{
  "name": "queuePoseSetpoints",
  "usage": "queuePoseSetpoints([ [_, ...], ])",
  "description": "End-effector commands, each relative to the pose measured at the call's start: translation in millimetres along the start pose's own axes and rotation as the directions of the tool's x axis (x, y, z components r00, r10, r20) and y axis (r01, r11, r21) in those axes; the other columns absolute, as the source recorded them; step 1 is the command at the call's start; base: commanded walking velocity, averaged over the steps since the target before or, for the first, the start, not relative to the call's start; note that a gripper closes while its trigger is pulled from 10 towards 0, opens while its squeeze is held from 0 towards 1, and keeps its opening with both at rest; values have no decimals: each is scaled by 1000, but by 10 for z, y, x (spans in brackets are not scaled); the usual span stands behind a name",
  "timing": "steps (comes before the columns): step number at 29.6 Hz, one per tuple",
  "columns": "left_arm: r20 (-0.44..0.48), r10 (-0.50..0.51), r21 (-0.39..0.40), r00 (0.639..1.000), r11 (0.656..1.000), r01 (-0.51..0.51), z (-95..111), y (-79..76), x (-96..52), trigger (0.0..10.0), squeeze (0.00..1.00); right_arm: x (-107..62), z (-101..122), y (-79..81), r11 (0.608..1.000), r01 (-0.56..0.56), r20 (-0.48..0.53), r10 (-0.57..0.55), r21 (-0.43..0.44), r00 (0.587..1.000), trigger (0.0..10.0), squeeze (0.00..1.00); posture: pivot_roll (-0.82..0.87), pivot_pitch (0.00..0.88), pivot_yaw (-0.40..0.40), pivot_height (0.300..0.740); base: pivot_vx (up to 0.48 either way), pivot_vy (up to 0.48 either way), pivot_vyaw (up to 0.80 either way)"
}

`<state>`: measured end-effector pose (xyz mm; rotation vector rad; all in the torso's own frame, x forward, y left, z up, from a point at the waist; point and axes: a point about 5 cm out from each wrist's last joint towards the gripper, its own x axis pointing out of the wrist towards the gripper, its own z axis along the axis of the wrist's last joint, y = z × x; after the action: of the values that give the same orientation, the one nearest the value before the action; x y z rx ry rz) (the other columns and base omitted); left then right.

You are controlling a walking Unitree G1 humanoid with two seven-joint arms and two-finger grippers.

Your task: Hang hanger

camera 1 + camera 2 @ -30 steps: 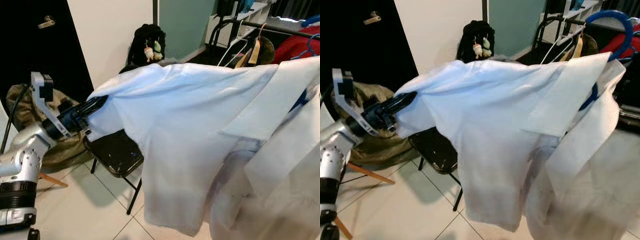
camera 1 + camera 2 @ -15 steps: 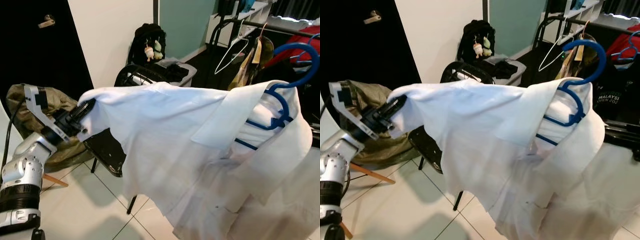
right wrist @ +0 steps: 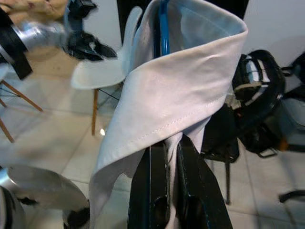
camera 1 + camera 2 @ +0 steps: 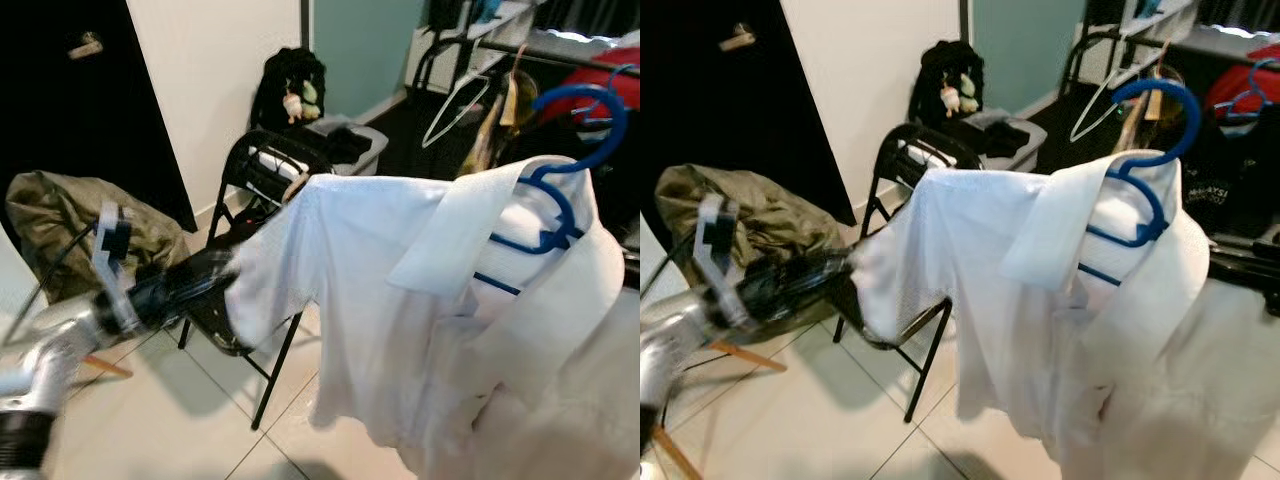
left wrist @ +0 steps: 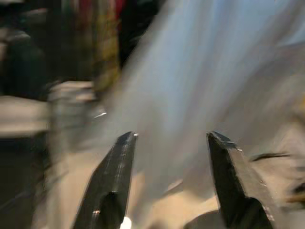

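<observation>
A blue plastic hanger [image 4: 573,128] carries a white shirt [image 4: 430,300] at the right of the eye views. My right gripper [image 3: 167,142] is shut at the shirt's collar, with white cloth between its fingers and the blue hanger [image 3: 161,28] beyond, inside the collar; in the eye views the shirt hides this gripper. My left gripper [image 4: 222,272], blurred, is low on the left, its tip at the end of the drooping sleeve [image 4: 262,300]. In the left wrist view its fingers [image 5: 121,157] stand apart, with blurred white cloth beyond them.
A black folding chair [image 4: 262,175] stands behind the sleeve. An olive bag [image 4: 60,215] lies at left beside a dark door. A black backpack [image 4: 290,85] leans on the wall. A clothes rail [image 4: 470,90] with hangers and garments is at the back right.
My left gripper has dropped lower and opened. The sleeve it held stretched out now droops beside the chair. The hanger and shirt stay at the right.
</observation>
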<state>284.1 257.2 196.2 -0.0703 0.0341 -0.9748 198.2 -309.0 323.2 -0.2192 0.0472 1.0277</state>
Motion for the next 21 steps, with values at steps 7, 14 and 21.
queuePoseSetpoints([
  [7,70,114,393,991,910,-132,906,137,-240,10000,1000,78,-240,33,999,-44,-149,45,10,988,0,0,-148,73,43,740,0,0,0],
  [14,175,-143,464,974,884,46,1149,-203,247,10000,0,211,-288,81,993,-111,-133,115,33,984,0,0,-151,67,45,740,0,0,0],
  [21,173,-403,452,899,843,292,1104,-481,712,10000,0,325,-291,65,992,-124,-105,124,10,987,0,0,-152,62,54,740,0,0,0],
])
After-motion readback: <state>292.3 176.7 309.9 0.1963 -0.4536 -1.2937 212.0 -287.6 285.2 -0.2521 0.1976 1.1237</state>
